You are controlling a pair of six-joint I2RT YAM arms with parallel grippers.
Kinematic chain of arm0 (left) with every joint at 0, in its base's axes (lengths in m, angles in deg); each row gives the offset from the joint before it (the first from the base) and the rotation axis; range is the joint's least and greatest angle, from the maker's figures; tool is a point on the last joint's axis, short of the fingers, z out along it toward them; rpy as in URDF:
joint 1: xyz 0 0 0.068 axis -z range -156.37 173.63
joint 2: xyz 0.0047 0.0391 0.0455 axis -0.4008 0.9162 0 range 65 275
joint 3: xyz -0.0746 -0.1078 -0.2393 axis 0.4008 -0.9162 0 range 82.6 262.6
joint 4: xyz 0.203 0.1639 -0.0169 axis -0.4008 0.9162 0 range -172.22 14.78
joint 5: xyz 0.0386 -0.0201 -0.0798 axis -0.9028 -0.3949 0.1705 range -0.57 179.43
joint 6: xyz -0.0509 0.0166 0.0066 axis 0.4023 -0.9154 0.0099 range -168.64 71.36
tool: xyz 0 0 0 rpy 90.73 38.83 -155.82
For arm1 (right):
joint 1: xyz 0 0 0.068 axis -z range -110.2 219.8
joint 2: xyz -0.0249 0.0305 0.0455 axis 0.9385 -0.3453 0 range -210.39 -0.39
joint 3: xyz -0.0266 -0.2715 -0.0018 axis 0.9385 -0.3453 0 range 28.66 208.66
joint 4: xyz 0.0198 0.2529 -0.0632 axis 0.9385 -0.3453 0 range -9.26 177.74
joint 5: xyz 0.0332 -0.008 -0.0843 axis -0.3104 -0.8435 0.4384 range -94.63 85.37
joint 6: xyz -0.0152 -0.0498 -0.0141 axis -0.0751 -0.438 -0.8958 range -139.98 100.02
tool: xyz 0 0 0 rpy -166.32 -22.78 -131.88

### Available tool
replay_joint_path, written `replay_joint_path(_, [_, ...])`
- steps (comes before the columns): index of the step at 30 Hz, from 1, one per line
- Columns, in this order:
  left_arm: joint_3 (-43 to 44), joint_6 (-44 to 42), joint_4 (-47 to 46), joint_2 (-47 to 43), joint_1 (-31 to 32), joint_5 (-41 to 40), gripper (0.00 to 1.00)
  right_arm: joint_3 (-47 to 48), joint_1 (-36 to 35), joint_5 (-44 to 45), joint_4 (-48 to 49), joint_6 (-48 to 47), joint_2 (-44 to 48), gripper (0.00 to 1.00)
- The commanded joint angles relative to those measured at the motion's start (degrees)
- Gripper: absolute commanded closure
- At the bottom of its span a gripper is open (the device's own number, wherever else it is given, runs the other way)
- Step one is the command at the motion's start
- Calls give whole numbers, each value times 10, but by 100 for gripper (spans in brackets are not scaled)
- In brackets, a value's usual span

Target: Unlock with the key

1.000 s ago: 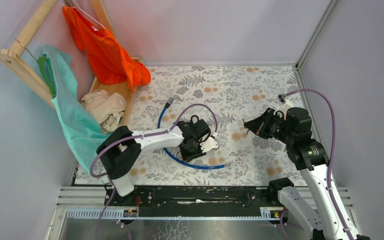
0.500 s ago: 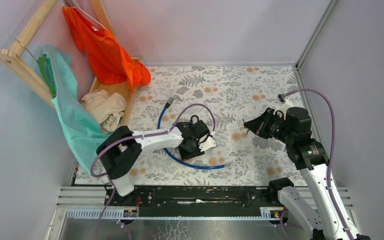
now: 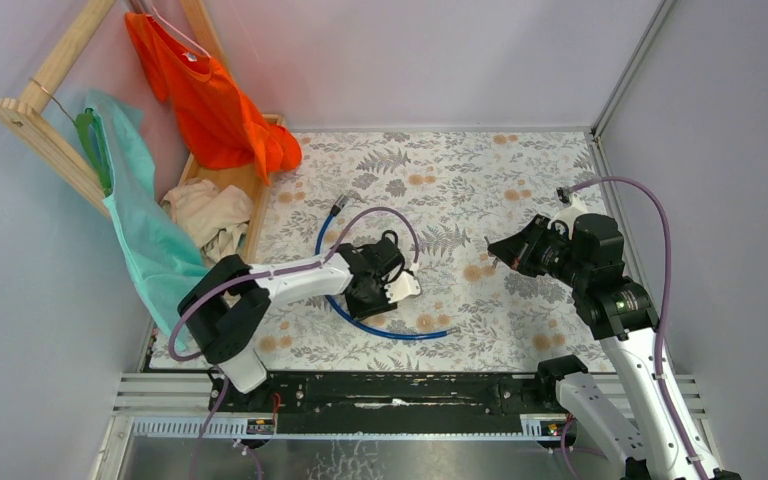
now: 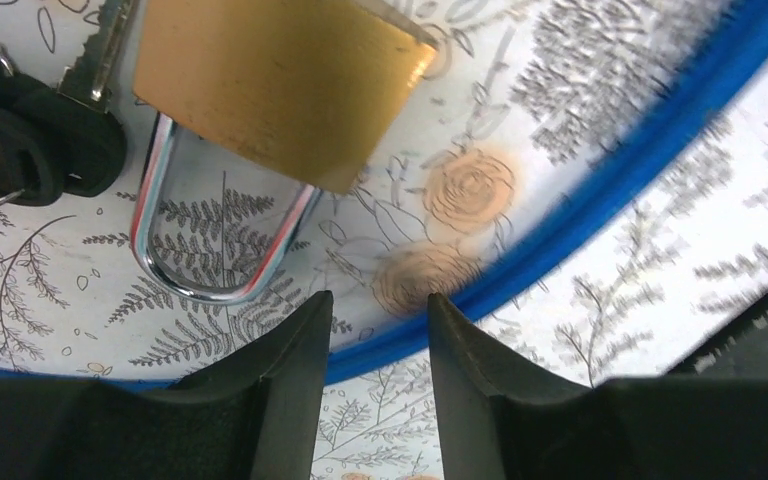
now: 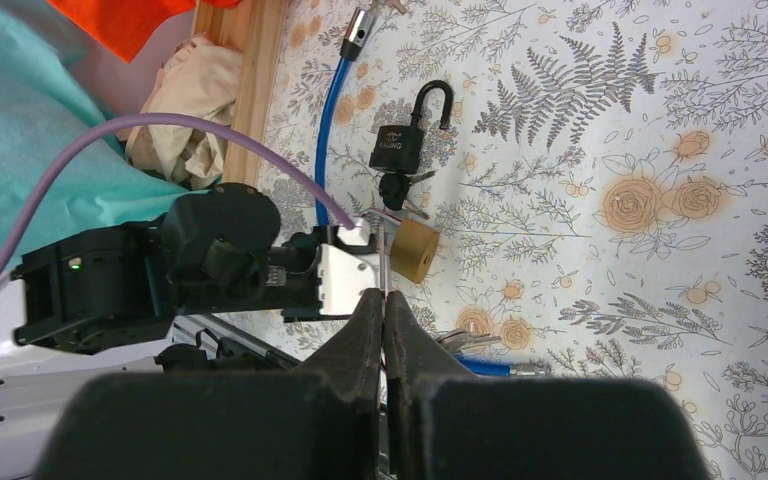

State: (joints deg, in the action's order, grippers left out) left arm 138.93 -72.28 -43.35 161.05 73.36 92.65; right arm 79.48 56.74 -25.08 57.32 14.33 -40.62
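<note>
A brass padlock (image 4: 280,80) lies on the floral mat with its silver shackle (image 4: 210,270) pointing toward my left gripper (image 4: 378,312). That gripper is open and empty, a little short of the shackle. The key (image 4: 75,135), with a chunky black head, lies beside the padlock along with another black-headed one. In the right wrist view the key (image 5: 397,188) sits between a black padlock (image 5: 400,150) and the brass padlock (image 5: 415,250). My right gripper (image 5: 384,296) hovers to the right, shut on a thin silver metal piece that pokes out of its tips.
A blue cable (image 3: 390,328) loops around the left gripper (image 3: 385,283). Small silver keys (image 5: 457,342) lie by the cable's end. A wooden rack (image 3: 50,120) with orange and teal garments and a beige cloth stands at the left. Walls close in at the back and right.
The left gripper has drawn back to the left, away from the brass padlock, and its jaws have widened a little. The right arm has not moved.
</note>
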Motion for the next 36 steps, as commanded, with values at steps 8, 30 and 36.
replay_joint_path(8, [22,-320,79,-142,-90,211,50,31,1,-1,23,-8,2,100])
replay_joint_path(30, [-15,-539,15,-31,-150,221,49,25,1,-2,22,5,11,100])
replay_joint_path(36, [-29,-540,-34,-11,-150,181,52,27,1,-1,19,5,8,100])
